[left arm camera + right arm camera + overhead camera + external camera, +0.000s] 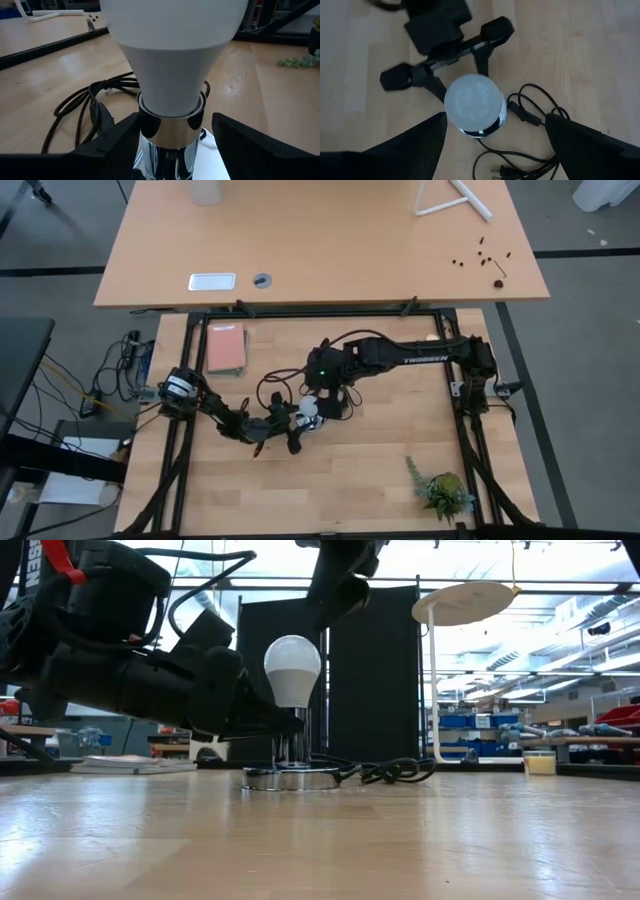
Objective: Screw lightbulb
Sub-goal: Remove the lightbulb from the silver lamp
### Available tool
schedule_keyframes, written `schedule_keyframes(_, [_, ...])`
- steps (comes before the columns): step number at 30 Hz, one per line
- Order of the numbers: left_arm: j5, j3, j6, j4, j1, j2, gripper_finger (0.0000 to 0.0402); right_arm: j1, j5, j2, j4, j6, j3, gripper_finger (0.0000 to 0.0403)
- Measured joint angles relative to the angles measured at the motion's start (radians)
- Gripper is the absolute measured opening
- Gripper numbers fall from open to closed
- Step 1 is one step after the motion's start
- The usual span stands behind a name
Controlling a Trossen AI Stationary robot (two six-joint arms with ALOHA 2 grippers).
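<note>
The white lightbulb (292,668) stands upright, its screw end down in the chrome socket (170,137), which rises from a round silver base (290,778) on the table. My left gripper (174,125) comes in level from the table's left. It is open, with one finger on each side of the socket's neck, below the bulb. My right gripper (496,119) hangs open above the bulb (474,102), pointing steeply down and clear of it. My left gripper has one finger (120,135) right beside the socket's chrome neck (147,132); whether it touches, I cannot tell. The other finger (240,140) stands apart from the neck. The fingers lie level, across the upright socket.
The socket's black cord (525,120) lies in loops on the wood beside the base. A pink book (226,348) lies at the far left of the table, and a green plant sprig (440,490) at the near right. A second table (320,240) stands beyond.
</note>
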Motion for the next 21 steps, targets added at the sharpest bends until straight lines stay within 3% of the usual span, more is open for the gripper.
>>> schedule_keyframes(12, [-0.001, 0.000, -0.016, -0.048, 0.010, 0.001, 0.0244, 0.013, 0.151, 0.000, 0.006, 0.243, 0.000, 0.0346])
schedule_keyframes(21, [0.000, 0.003, -0.026, -0.048, 0.010, 0.001, 0.0203, 0.018, 0.172, 0.000, 0.072, 0.297, 0.000, 0.0346])
